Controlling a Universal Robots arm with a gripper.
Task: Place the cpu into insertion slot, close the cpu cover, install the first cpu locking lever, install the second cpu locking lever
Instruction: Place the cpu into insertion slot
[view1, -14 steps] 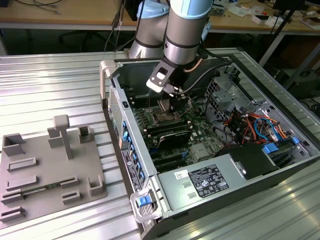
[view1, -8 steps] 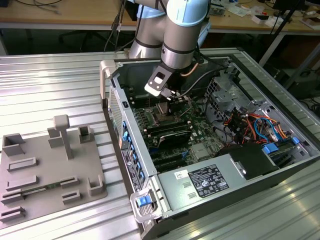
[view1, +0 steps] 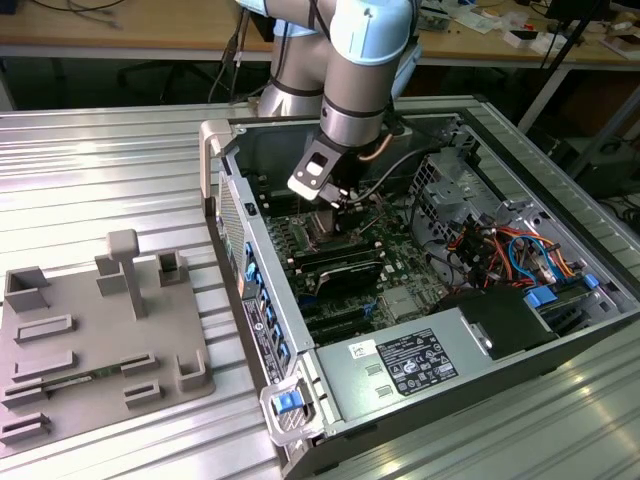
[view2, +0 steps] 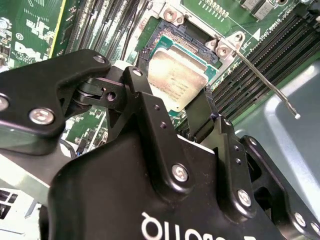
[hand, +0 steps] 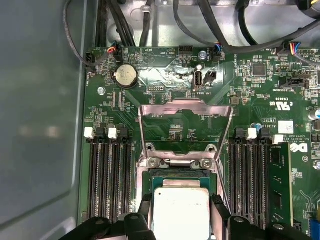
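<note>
Black fingers: closed narrow on 2 opposite edges of the cpu; no gap visible at either side in both wrist views.
Gripper: directly above the insertion slot, reaching down into the open computer case.
Cpu: silver-grey top facing up, held between the fingers right at the insertion slot, green edge not yet inside the rim; still above the contacts.
Insertion slot: dark square socket with a thin silver rim, set in the green circuit board; mostly covered by the cpu.
Locking lever: 1 thin metal rod angling up and away from a corner of the insertion slot, unlatched. Second lever not made out with certainty.
Memory slots: long black rows flanking the insertion slot on 2 sides.
Cpu cover: silver frame with cut-out centre, swung up on its hinge at the far edge of the insertion slot, standing open, board visible through the opening.
Coin battery: round and silver, beyond the raised cover, well apart from the insertion slot.
Computer case: lying open on its side, insertion slot near its middle.
Progress: judged to be late in step 1 of 4, cpu brought to the slot but not let go. Cover not closed; neither of the 2 levers latched.
</note>
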